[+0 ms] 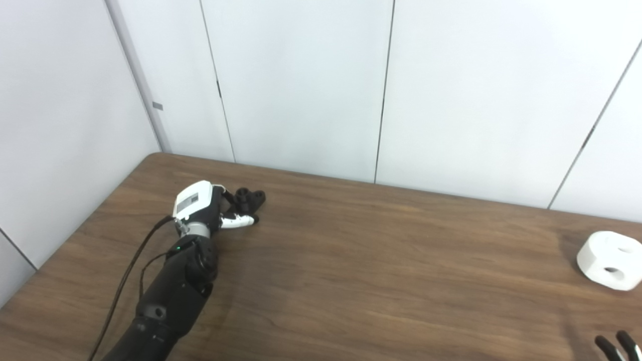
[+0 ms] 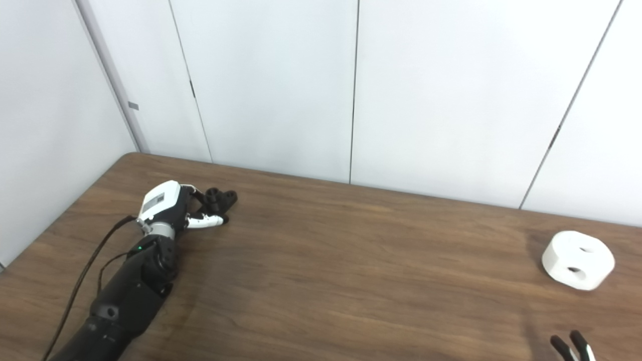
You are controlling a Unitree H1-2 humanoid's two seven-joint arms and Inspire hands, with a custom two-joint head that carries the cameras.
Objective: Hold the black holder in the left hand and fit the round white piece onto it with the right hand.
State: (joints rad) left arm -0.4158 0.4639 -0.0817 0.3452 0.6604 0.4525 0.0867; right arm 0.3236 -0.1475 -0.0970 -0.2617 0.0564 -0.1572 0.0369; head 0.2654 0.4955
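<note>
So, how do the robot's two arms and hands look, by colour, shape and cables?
The left arm is glossy black and jointed, with a small green light and thin black cables along it. The left hand has a white labelled back, and white, black-tipped fingers. Of the right hand only black fingertips show.

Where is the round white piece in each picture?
Left eye view: the white piece lies on the table at the far right edge, below the middle.
Right eye view: the white piece lies at the right too, but a little further in from the edge.
Shared landmark: the black fingertips of the right hand poke up in the bottom right corner, just below the piece, in both views.
</note>
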